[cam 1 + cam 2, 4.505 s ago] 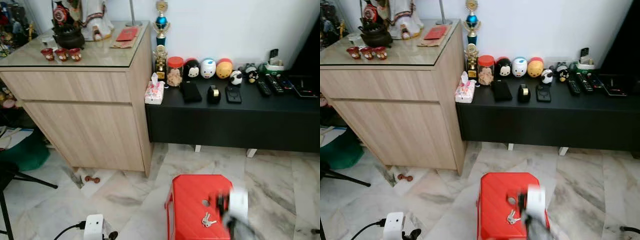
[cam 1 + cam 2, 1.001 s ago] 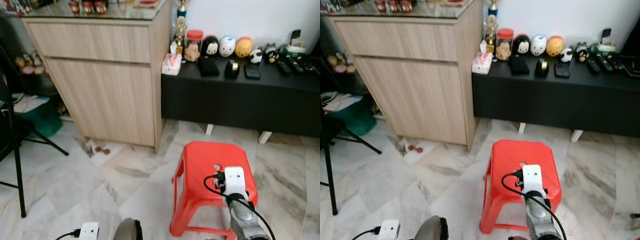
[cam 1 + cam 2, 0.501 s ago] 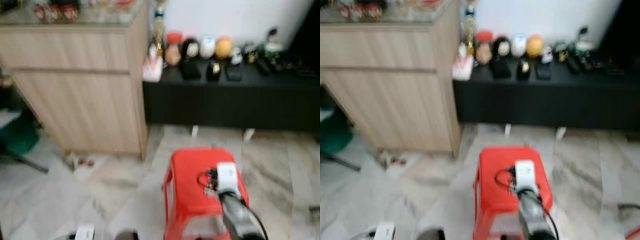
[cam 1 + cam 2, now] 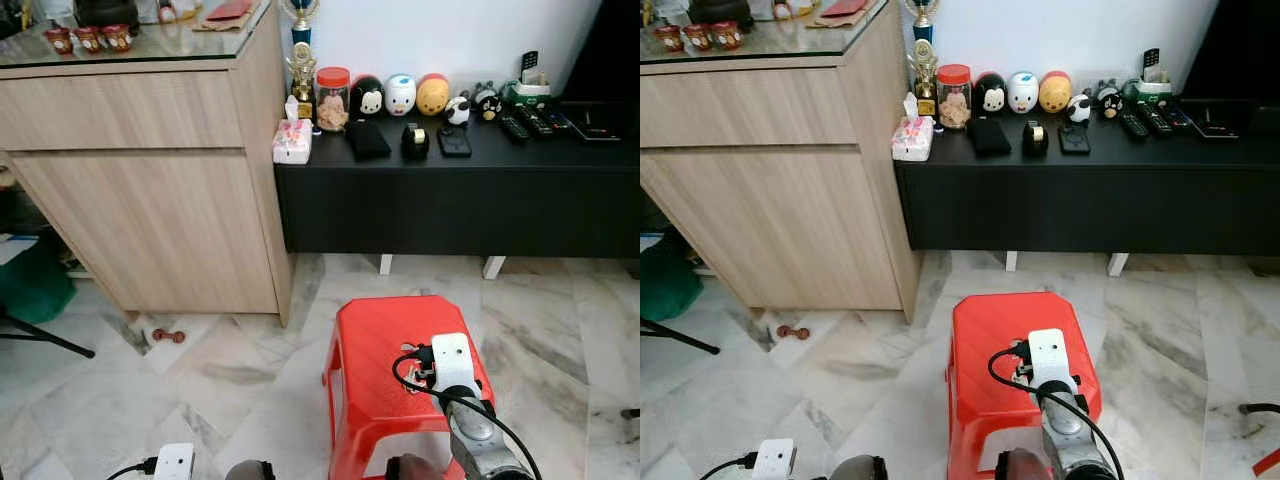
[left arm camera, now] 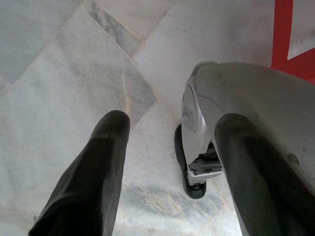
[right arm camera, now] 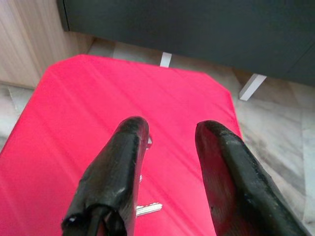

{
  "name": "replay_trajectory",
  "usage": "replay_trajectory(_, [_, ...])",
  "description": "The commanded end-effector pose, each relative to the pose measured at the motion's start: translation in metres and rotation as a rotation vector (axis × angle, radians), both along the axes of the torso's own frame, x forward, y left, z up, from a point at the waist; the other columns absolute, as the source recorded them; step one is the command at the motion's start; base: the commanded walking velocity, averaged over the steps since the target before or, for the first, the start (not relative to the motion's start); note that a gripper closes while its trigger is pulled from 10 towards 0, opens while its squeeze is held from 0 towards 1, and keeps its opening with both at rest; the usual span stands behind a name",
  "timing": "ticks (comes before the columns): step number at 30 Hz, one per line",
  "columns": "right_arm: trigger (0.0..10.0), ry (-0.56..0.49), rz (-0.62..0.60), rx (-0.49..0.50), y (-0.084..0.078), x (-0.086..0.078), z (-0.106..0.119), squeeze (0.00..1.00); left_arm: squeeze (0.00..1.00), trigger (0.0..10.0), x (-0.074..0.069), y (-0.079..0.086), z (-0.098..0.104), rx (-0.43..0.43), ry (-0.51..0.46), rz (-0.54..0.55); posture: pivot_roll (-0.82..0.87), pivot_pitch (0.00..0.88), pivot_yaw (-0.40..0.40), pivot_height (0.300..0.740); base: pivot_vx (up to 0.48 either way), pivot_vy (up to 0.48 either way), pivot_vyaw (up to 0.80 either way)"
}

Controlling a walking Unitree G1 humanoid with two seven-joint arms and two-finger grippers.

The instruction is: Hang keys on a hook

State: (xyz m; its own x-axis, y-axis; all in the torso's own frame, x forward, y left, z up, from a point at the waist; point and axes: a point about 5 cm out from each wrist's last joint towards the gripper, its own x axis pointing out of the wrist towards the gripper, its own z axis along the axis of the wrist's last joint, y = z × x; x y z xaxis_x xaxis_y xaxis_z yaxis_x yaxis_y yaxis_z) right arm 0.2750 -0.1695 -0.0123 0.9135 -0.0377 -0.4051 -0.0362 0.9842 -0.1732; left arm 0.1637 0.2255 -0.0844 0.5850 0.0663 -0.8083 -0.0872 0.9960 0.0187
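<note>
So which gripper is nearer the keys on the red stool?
The right. The right gripper is open above the red stool, with the keys just beside one finger. The left gripper hangs open over the marble floor beside the stool.

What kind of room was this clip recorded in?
Most likely a home living room. A low black TV console carries remote controls and a row of small cartoon figures, beside a wooden cabinet with a tea set on top, over a marble tile floor.
</note>
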Motion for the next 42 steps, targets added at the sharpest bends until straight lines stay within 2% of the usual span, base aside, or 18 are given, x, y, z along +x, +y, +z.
replay_trajectory(1, [10.0, 0.017, 0.006, -0.009, 0.001, 0.000, -0.001, 0.00, 0.00, 10.0, -0.006, 0.002, -0.002, 0.003, 0.026, 0.001, -0.01, 0.020, 0.014, 0.626, 0.262, 0.000, 0.00])
replay_trajectory(6, [10.0, 0.035, 0.034, -0.038, 0.001, -0.003, -0.005, 0.00, 0.00, 10.0, -0.008, -0.002, -0.004, 0.001, 0.030, 0.001, -0.01, 0.023, 0.014, 0.626, 0.265, 0.000, 0.49])
replay_trajectory(17, [10.0, 0.079, 0.031, -0.035, -0.001, -0.008, -0.011, 0.00, 0.00, 10.0, -0.007, 0.000, -0.003, -0.001, 0.016, 0.010, -0.01, 0.027, 0.015, 0.626, 0.218, 0.000, 0.00])
replay_trajectory(22, [10.0, 0.167, 0.105, -0.106, 0.002, -0.017, -0.021, 0.00, 0.00, 10.0, -0.006, 0.003, -0.002, 0.001, 0.014, 0.011, -0.01, 0.032, 0.015, 0.626, 0.000, 0.000, 0.00])
replay_trajectory(23, [10.0, 0.199, 0.152, -0.135, 0.005, -0.021, -0.026, 0.00, 0.00, 10.0, -0.006, 0.003, -0.002, 0.002, 0.014, 0.011, -0.01, 0.034, 0.014, 0.626, 0.000, 0.000, 0.00])
replay_trajectory(26, [10.0, 0.226, 0.208, -0.180, 0.007, -0.024, -0.029, 0.00, 0.00, 10.0, -0.006, 0.004, -0.002, 0.002, 0.014, 0.010, -0.01, 0.036, 0.013, 0.626, 0.000, 0.000, 0.00])
replay_trajectory(37, [10.0, 0.327, 0.258, -0.218, 0.009, -0.036, -0.040, 0.00, 0.00, 10.0, -0.008, 0.005, -0.002, 0.001, 0.017, 0.015, -0.01, 0.045, 0.010, 0.626, 0.000, 0.000, 0.00])
replay_trajectory(42, [10.0, 0.325, 0.266, -0.216, 0.011, -0.035, -0.040, 0.00, 0.00, 10.0, -0.008, 0.005, -0.002, -0.001, 0.018, 0.013, -0.01, 0.045, 0.010, 0.626, 0.000, 0.000, 0.00])
